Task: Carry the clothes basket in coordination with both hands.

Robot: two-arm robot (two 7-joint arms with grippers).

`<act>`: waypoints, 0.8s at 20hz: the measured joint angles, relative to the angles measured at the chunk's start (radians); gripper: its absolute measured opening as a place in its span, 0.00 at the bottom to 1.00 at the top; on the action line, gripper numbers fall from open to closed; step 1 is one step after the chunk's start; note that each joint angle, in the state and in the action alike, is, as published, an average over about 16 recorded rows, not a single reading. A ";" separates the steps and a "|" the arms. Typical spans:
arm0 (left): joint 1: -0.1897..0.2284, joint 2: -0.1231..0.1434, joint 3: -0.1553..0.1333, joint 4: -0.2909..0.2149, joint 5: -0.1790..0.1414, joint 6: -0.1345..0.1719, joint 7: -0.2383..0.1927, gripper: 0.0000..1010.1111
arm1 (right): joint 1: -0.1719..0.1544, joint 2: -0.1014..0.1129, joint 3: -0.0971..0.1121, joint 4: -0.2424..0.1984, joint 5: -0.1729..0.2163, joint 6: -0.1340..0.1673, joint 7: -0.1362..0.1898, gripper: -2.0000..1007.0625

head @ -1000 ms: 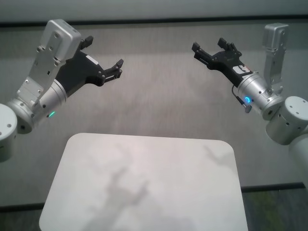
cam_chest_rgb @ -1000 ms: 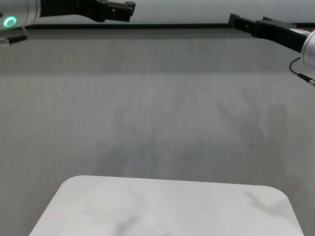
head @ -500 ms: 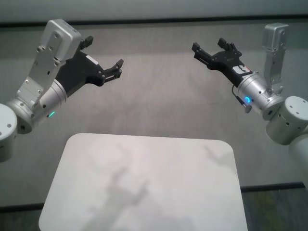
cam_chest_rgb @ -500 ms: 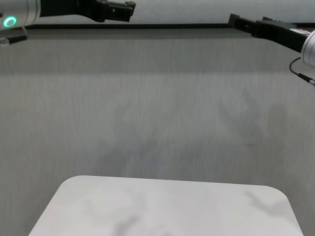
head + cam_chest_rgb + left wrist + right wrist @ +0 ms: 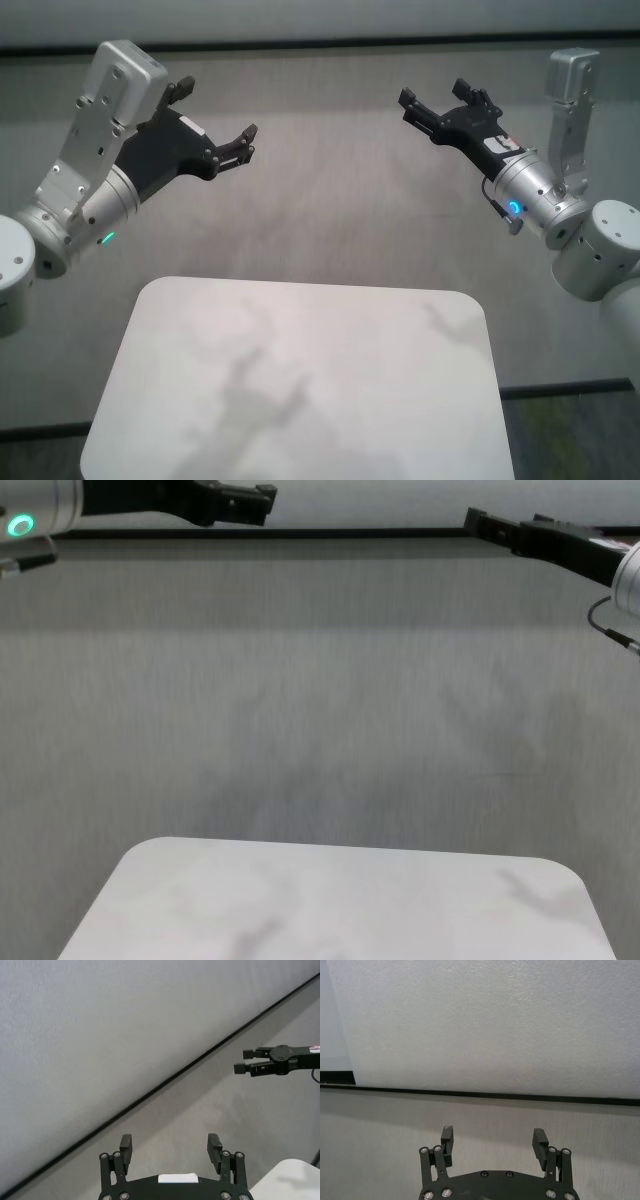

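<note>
Black left gripper [image 5: 213,118] raised in the air at the left, beyond the far edge of the white table [image 5: 300,390], pointing inward and a little away from the body. Fingers spread wide, nothing between them. Silver forearm sloping up from the low left shoulder joint, small teal light [image 5: 105,238] on its side, grey box-shaped housing [image 5: 108,105] sitting on top of the wrist.

Black right gripper [image 5: 437,103] raised at the right at about the same height, pointing inward toward the left one, well apart from it. Fingers [image 5: 539,1141] also standing wide, holding nothing. Silver wrist behind it with blue ring light [image 5: 514,208], thin cable beside it, then big round joint [image 5: 602,251] low at the right edge.

Seen from the left wrist: own two fingertips [image 5: 214,1143] far apart, right gripper [image 5: 251,1060] farther off, side-on, before a grey wall panel.

Seen from the chest: both grippers only at the top edge, left [image 5: 240,502] and right [image 5: 492,526], high above the table [image 5: 330,900].

Only shadows of the arms on the table top. Basket not visible in any view; position cannot be told. Both arms mirrored, bent at the elbow, hovering before a grey wall [image 5: 485,1025] panel with dark trim strips.
</note>
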 joint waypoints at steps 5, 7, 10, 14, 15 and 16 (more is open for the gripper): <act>-0.002 0.002 0.006 0.006 -0.024 0.039 -0.016 0.99 | 0.003 0.000 -0.014 0.010 -0.012 0.036 0.007 1.00; -0.002 0.004 0.009 0.008 -0.037 0.059 -0.024 0.99 | 0.005 0.000 -0.022 0.016 -0.018 0.055 0.011 1.00; -0.003 0.008 0.016 0.013 -0.058 0.095 -0.034 0.99 | 0.009 0.000 -0.036 0.026 -0.028 0.090 0.018 1.00; -0.006 0.015 0.029 0.015 -0.078 0.154 -0.042 0.99 | 0.014 0.000 -0.056 0.039 -0.038 0.138 0.030 1.00; -0.007 0.017 0.032 0.016 -0.082 0.167 -0.044 0.99 | 0.015 0.000 -0.060 0.042 -0.040 0.148 0.033 1.00; -0.007 0.019 0.035 0.016 -0.085 0.178 -0.044 0.99 | 0.016 0.000 -0.064 0.045 -0.042 0.156 0.036 1.00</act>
